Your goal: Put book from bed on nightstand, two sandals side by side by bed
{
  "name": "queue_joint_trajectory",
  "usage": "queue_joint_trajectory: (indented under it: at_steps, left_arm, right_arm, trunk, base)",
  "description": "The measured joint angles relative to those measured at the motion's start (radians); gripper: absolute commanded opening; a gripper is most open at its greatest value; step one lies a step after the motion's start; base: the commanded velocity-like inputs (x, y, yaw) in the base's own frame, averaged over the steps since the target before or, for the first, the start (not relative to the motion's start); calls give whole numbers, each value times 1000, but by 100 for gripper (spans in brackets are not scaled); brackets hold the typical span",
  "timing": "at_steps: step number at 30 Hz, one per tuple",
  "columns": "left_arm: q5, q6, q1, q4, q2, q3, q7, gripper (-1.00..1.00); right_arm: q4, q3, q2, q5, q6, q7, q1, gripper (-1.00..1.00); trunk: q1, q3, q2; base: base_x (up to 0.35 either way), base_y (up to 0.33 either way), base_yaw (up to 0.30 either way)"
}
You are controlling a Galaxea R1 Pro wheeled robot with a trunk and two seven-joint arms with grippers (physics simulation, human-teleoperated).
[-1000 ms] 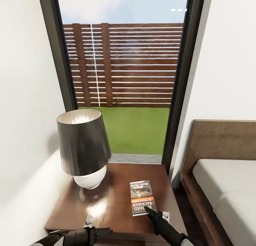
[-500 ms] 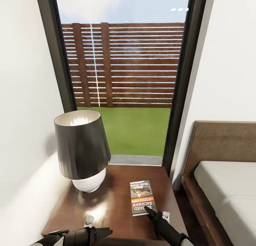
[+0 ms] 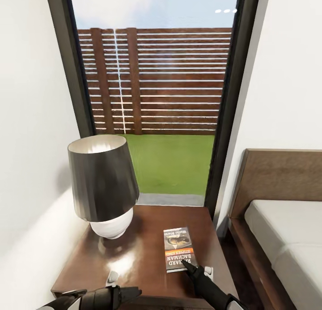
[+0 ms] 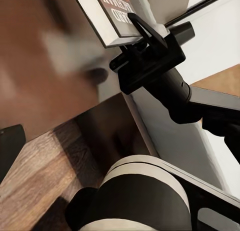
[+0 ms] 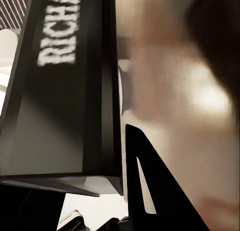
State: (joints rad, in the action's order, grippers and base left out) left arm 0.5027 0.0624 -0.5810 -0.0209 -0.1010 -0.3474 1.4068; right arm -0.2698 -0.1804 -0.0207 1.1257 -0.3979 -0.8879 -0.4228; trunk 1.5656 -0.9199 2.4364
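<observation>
The book (image 3: 179,249) is held above the nightstand (image 3: 138,256), toward its right front corner, beside the lamp (image 3: 103,184). The right gripper (image 3: 190,268) sits at the book's near edge, jaws closed on it; the left gripper (image 3: 129,293) hangs at the front edge, state unclear. Placing isn't finished; next, lower the book onto the nightstand and release it

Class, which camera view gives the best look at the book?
The head view: nearly the whole book shows, held over the nightstand, cover readable. The left wrist view catches one corner with the right claw at it. The right wrist view shows a blurred close-up of the cover's lettering.
</observation>
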Motion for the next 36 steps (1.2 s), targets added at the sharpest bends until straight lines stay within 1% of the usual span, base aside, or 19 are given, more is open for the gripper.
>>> queue_joint_trajectory:
  at_steps: [7,9,11,28,36]
  left_arm:
    - [0,0,0,0,0,0,0,100]
    - [0,0,0,0,0,-1,0,100]
    - [0,0,0,0,0,-1,0,100]
    - [0,0,0,0,-2,1,2,100]
    - [0,0,0,0,-2,0,1,100]
  right_arm:
    - [0,0,0,0,0,0,0,-100]
    - [0,0,0,-1,2,0,0,-100]
    - [-3,6,0,8,4,-18,-1,-100]
    - [-4,4,0,7,6,-16,-1,-100]
    - [-5,1,0,7,0,-18,-1,-100]
  trunk:
    - [0,0,0]
    - [8,-6,14]
    - [15,-12,28]
    - [15,-12,28]
    - [15,-12,28]
  base:
    - [0,0,0]
    - [0,0,0]
    - [0,0,0]
    - [0,0,0]
    - [89,0,0]
